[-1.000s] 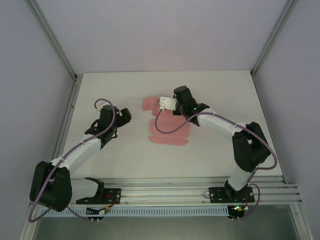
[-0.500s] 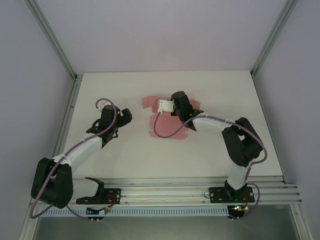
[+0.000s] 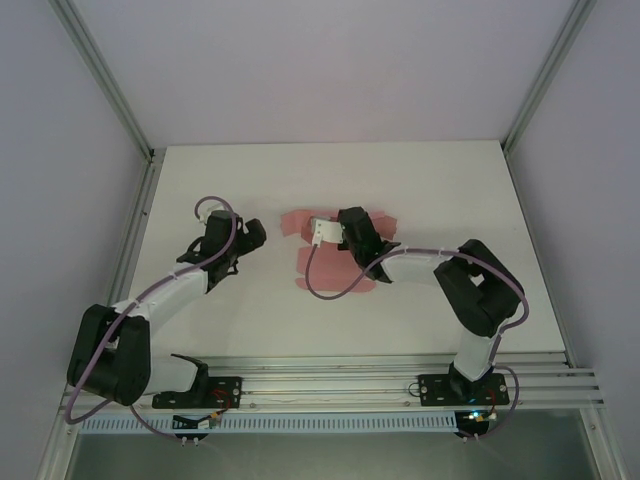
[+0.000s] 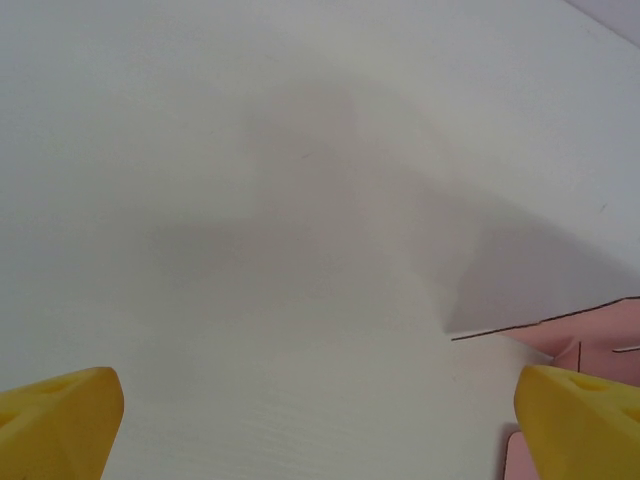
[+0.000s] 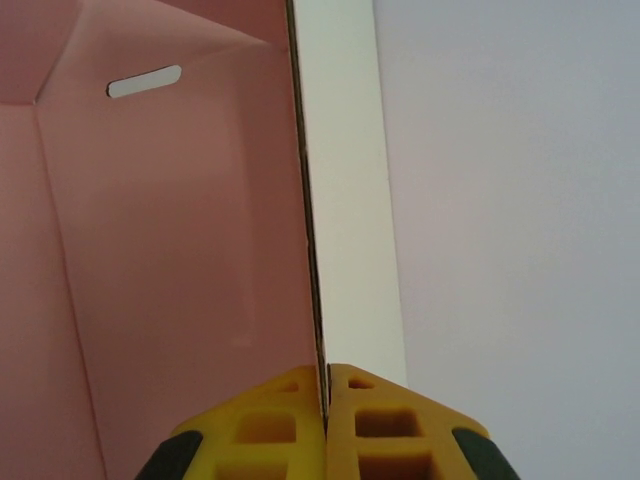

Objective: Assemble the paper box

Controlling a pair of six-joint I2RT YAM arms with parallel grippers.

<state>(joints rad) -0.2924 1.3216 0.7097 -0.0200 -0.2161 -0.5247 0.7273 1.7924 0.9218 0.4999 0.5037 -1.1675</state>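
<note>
The paper box (image 3: 303,268) is a pink die-cut card lying partly folded at the table's middle. My right gripper (image 3: 345,240) is over it and shut on one raised panel. In the right wrist view that panel runs edge-on from between the yellow fingertips (image 5: 326,385), with the paper box's pink inside (image 5: 180,250) on the left and the white table top and the wall on the right; a small slot (image 5: 145,80) shows near the top. My left gripper (image 3: 252,234) is open a little left of the card, and nothing lies between its fingers (image 4: 320,440). A corner of the pink card (image 4: 610,325) shows at the right edge of the left wrist view.
The white table (image 3: 200,190) is bounded by a metal frame post (image 3: 135,235) on the left and walls behind and to the right. A purple cable (image 3: 325,285) from the right arm loops over the near part of the card.
My right gripper has moved left and a little nearer with the panel still held, and the card has folded and shifted under it. The left gripper has barely moved.
</note>
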